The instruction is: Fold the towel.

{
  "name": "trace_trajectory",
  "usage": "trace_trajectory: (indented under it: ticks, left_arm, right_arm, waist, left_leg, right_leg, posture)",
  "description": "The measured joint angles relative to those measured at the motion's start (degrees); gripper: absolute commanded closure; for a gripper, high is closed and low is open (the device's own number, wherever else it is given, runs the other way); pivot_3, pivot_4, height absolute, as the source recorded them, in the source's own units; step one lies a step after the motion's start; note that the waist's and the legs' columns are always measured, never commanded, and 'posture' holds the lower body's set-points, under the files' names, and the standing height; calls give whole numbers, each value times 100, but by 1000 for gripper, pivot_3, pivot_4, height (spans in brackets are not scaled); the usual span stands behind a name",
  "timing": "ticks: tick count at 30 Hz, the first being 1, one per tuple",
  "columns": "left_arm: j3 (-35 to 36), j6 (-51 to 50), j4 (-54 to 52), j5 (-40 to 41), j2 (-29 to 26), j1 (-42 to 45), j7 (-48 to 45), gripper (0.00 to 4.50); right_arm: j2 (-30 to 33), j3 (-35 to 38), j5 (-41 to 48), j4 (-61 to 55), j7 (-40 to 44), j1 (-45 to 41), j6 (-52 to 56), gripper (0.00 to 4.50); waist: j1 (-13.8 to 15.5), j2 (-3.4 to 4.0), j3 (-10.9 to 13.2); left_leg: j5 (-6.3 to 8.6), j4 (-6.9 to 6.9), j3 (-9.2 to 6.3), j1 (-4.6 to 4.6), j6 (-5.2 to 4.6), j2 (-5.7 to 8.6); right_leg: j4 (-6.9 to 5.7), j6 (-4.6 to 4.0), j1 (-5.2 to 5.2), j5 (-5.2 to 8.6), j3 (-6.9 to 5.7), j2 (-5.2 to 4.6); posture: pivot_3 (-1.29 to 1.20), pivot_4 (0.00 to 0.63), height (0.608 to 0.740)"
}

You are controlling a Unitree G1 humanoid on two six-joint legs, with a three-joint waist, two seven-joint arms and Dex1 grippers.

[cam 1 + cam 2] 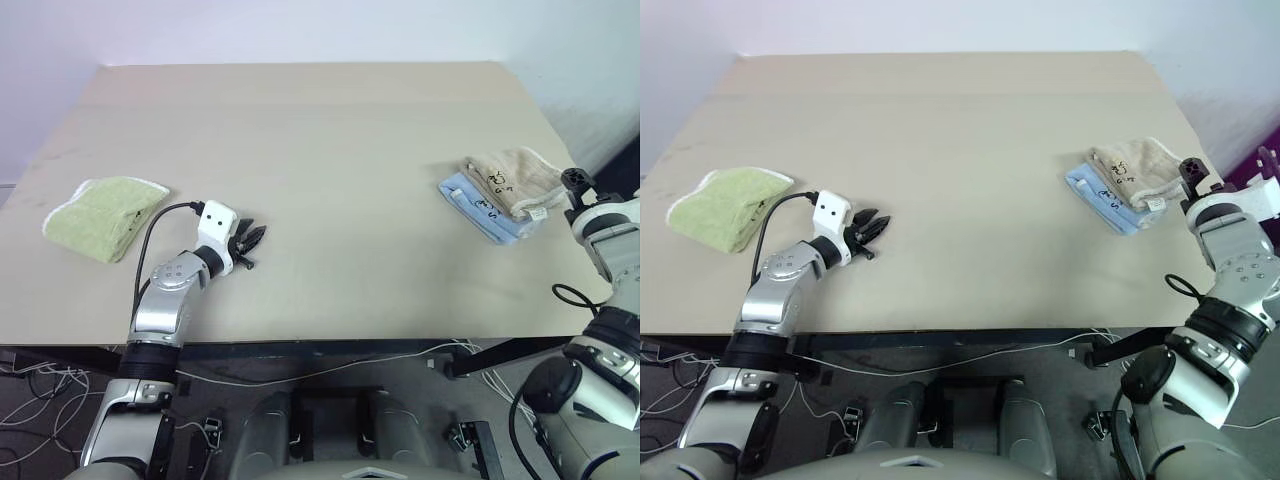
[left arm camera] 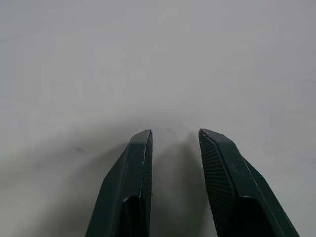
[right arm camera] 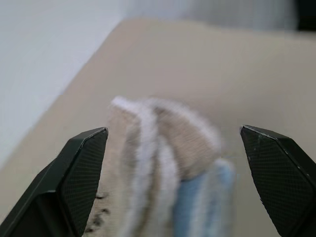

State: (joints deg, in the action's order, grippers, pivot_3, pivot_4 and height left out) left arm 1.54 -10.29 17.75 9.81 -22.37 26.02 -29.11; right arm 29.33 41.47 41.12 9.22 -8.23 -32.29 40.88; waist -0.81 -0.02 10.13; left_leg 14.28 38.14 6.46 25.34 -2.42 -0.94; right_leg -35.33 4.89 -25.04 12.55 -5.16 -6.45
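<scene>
Towel (image 1: pixel 515 177), beige and folded, lies on top of a folded light blue towel (image 1: pixel 478 210) near the right edge of your tabletop (image 1: pixel 330 150); both carry small dark printed marks too small to read. Your right tool (image 3: pixel 173 148) sits just beside the beige towel, fingers spread wide and empty. Your left tool (image 2: pixel 175 143) hovers over bare tabletop, fingers slightly apart and empty, near a folded light green towel (image 1: pixel 105 215).
</scene>
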Motion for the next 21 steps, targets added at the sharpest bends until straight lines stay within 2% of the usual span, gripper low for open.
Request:
trace_trajectory:
  ticks: [2, 6, 10, 16, 21]
  left_arm:
    - [21, 131, 221, -95, -6, 121, 183, 2963]
    - [245, 422, 484, -197, -103, 129, 497, 2963]
    - [405, 523, 245, -166, -172, -172, 538, 2963]
    - [699, 486, -486, 103, -201, -845, 460, 2963]
    - [827, 353, -1059, 277, -154, -1163, 481, 2963]
  right_arm:
    - [161, -565, -475, -312, 287, 273, -303, 23]
    - [505, -2281, -1808, -947, 1199, 771, -1317, 23]
    - [127, -3482, -2252, -1192, 1971, 701, -1914, 23]
    - [-425, -4160, -2525, -906, 2663, 467, -2459, 23]
    - [-772, -4670, -2888, -493, 3153, 463, -2855, 23]
  waist:
    - [-13, 0, 0]
    - [-54, 0, 0]
    - [-14, -1, 0]
    - [64, -8, 1]
    - [11, -10, 0]
  left_leg:
    - [0, 0, 0, 0, 0, -1]
    - [0, 0, 1, -3, 1, -4]
    - [-16, 1, 1, -4, 26, -3]
    - [-11, 16, -11, -1, 20, 4]
    - [-11, 14, -12, -2, 21, 2]
  right_leg:
    - [-1, 1, 0, 0, 0, 2]
    - [-1, 3, -2, 2, 3, 5]
    - [-2, 3, 0, 2, 3, 3]
    - [5, 8, 17, -2, -10, -6]
    - [5, 8, 16, -2, -11, -4]
  posture:
    - [0, 150, 740]
    - [0, 150, 740]
    - [0, 150, 740]
    - [0, 150, 740]
    - [0, 150, 740]
